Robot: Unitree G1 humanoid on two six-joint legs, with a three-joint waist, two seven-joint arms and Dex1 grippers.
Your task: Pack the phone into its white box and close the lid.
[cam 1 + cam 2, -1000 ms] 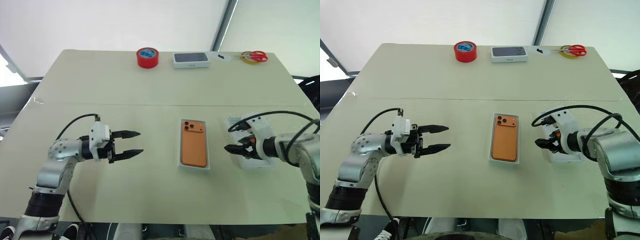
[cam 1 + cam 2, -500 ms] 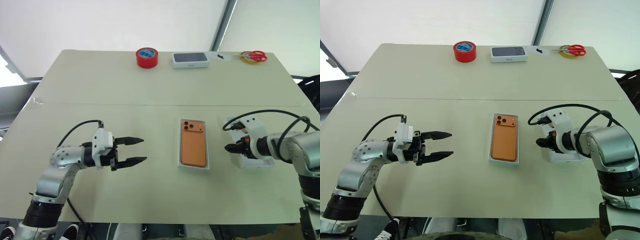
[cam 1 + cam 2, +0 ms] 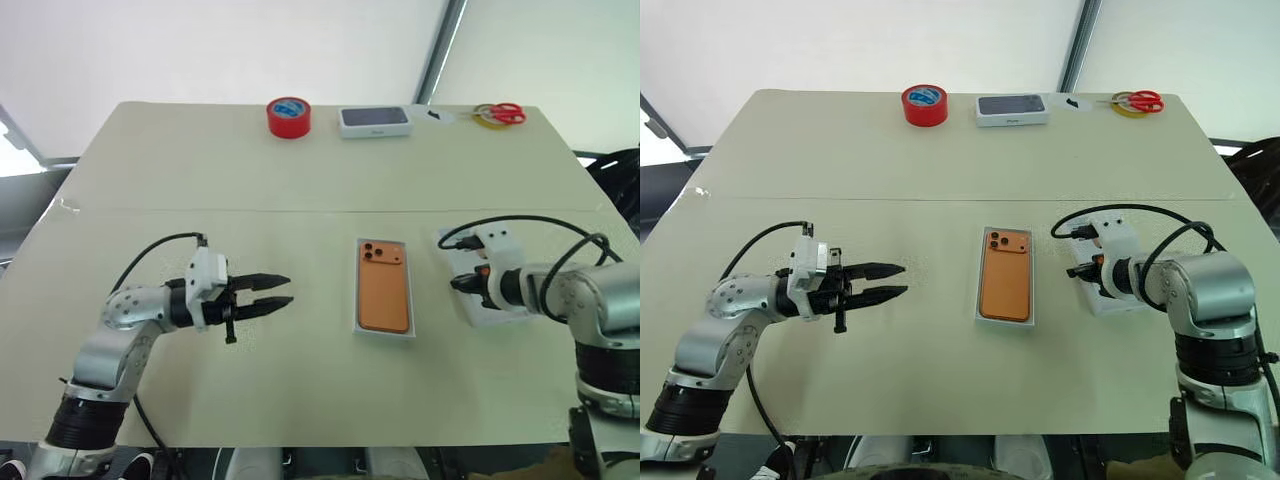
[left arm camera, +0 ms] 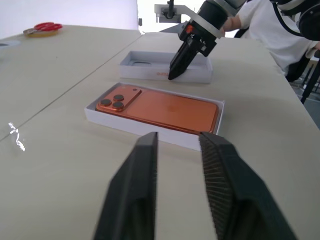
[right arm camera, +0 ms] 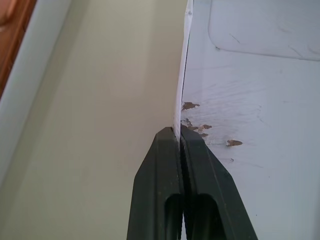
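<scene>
Resting in the white box (image 3: 385,330) at mid-worktop, the phone (image 3: 384,299) is being shown camera side up, so packing is judged done and only closing is left. The lid (image 4: 150,74) is lying open side up just beside the box, on the right. Its near wall is being pinched by the right gripper (image 5: 179,134), whose jaws are shut on the thin cardboard edge. The left gripper (image 3: 283,291) is being held level above the worktop (image 3: 300,180), well apart from the box, pointing at it, its jaws only partly closed, holding nothing.

For the step in hand, the lid should be lifted without being bent; scuffed cardboard is being seen near the pinch, so the hold is judged delicate. The lid would need turning over before being squared with the box. Steadying by the left gripper is advised.
</scene>
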